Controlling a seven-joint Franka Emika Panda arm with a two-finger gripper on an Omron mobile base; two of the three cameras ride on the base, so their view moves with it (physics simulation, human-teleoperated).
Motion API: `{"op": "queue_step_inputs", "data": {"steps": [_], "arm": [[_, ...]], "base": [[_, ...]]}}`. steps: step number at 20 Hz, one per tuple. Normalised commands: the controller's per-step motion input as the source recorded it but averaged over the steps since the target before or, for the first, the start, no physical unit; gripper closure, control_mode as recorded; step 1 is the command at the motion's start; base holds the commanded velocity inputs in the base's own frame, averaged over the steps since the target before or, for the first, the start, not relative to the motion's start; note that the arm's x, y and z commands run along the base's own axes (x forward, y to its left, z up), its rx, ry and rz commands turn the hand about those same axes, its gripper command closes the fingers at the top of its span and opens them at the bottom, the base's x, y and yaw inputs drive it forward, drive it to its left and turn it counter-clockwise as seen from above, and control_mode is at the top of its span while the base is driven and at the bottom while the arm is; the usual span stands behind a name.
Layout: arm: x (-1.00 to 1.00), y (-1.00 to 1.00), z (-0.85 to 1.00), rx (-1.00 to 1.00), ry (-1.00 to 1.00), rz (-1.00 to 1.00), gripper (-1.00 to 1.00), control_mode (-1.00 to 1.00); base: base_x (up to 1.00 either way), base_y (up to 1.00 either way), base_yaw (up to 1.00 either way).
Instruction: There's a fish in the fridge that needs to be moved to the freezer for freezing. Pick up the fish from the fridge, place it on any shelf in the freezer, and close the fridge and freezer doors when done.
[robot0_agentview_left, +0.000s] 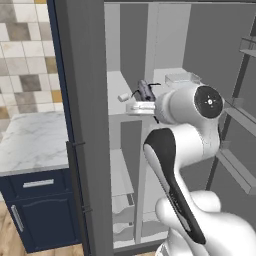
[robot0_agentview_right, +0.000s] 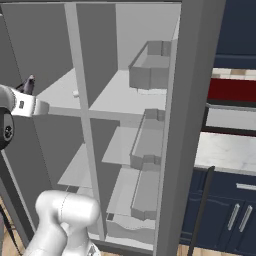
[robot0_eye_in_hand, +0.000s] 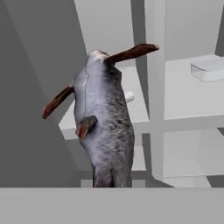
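One grip carries everything now: the gripper (robot0_agentview_left: 141, 96) is closed tight on the fish (robot0_eye_in_hand: 105, 131), which stands up from between the fingertips in the hand view, grey body rising toward 12 o'clock, its reddish-brown side fins spread at 10 and 1 o'clock. In the left base view the fish (robot0_agentview_left: 145, 90) shows as a small dark shape just beyond the wrist, held above the front edge of a white shelf (robot0_agentview_left: 118, 95), close to the upright divider (robot0_agentview_left: 151, 60) between the two sections. From the right base view its tip (robot0_agentview_right: 29, 84) pokes up at 9 o'clock beside the hand.

Judging by this, the carry into the freezer (robot0_agentview_left: 125, 55) is under way and the release is not yet done. To do it well, keep the jaws shut until the fish is well over the shelf, clear of the divider and of the small pale item (robot0_agentview_left: 123, 97) lying on the shelf near it. Lower until the body rests on the shelf before letting go; a drop from a height could send it rolling off the front lip. The spread fins may catch the divider, so pass with a margin. Both doors (robot0_agentview_left: 82, 125) stand open, the fridge (robot0_agentview_right: 135, 95) one included, and need shutting afterwards.
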Motion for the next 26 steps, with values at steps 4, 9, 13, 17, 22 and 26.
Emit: {"op": "queue_step_inputs", "data": {"steps": [4,9,13,17,22,26], "arm": [[0.41,0.44,-0.06,0.00,0.00,0.00,1.00,-1.00],[0.53,0.04,-0.05,0.05,0.10,0.01,1.00,-1.00],[0.56,0.03,-0.17,0.04,0.10,0.01,1.00,-1.00],[0.63,0.21,-0.26,0.00,0.03,0.00,1.00,-1.00],[0.63,0.13,-0.24,0.00,0.02,0.00,1.00,-1.00],[0.59,0.07,-0.31,0.00,0.07,0.00,1.00,-1.00]], "base": [[0.00,0.00,0.00],[0.00,0.00,0.00],[0.00,0.00,0.00],[0.00,0.00,0.00],[0.00,0.00,0.00],[0.00,0.00,0.00]]}}
